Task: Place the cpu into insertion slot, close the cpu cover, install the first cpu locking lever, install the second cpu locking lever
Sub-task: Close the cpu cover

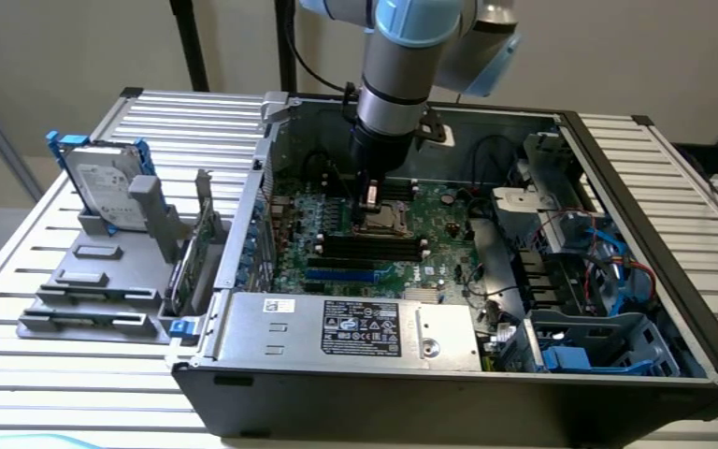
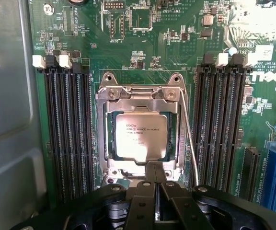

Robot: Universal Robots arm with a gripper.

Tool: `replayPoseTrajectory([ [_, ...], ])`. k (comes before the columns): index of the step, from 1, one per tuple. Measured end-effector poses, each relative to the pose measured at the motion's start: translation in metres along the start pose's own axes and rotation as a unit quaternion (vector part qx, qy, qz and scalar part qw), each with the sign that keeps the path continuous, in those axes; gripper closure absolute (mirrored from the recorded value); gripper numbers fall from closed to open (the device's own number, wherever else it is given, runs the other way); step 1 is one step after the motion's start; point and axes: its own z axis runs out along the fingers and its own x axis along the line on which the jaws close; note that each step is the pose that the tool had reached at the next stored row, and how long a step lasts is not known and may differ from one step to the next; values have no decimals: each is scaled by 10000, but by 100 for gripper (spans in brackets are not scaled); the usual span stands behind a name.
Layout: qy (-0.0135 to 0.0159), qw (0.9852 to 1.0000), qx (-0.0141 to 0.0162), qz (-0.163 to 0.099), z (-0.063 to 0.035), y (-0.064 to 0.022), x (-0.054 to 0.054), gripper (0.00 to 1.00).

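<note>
Where the arm (image 1: 396, 84) reaches down into the open computer case (image 1: 609, 168), the exterior view puts the gripper (image 1: 366, 221) low over the green motherboard (image 1: 444, 213). It is at the insertion slot (image 1: 399, 218), on the side toward the exterior view's left. The case lies on its side on a slatted metal table (image 1: 72, 374). A power supply (image 1: 359, 327) with a printed label occupies the near edge of the case. Outside the case, toward the exterior view's left, a hard drive (image 1: 104, 182) stands upright in a grey fixture (image 1: 97, 281), well apart from the work.

Wrist view, findings as follows. The cpu (image 2: 139, 136) sits flat in the slot, metal top up. The cpu cover (image 2: 143, 106) is down over it, and the chip shows through the frame's middle cut-out. The gripper is closed: its black fingertips (image 2: 149, 173) are pressed together with nothing between them, and they sit at the cover's edge. Contact with the cover cannot be confirmed. A thin silver lever wire (image 2: 188, 134) runs along one side of the cover, between it and a bank of black memory slots (image 2: 219, 124). Whether the wire is latched cannot be told. A second bank of memory slots (image 2: 68, 129) flanks the opposite side of the cover.
</note>
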Motion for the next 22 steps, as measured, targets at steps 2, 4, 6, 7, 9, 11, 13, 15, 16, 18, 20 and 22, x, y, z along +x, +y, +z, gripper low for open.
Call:
replayPoseTrajectory([
  [2,-3,10000,2,0,12,0,-1,89],
  [4,-4,10000,2,1,19,0,0,89],
  [6,-2,10000,1,1,21,1,1,89],
  [7,4,10000,0,0,14,1,3,89],
  [9,10,10000,0,-1,-29,-5,6,89],
  [11,11,10000,5,-1,-90,-24,6,89],
  [13,23,10000,6,-2,-123,-57,7,89],
  [15,40,10000,6,-4,-133,-116,7,89],
  [16,50,10000,7,-6,-133,-151,6,89],
  [18,68,10000,8,-7,-129,-236,5,89],
  [20,87,10000,8,-10,-123,-326,4,89],
  [22,99,10000,7,-11,-119,-370,3,89],
])
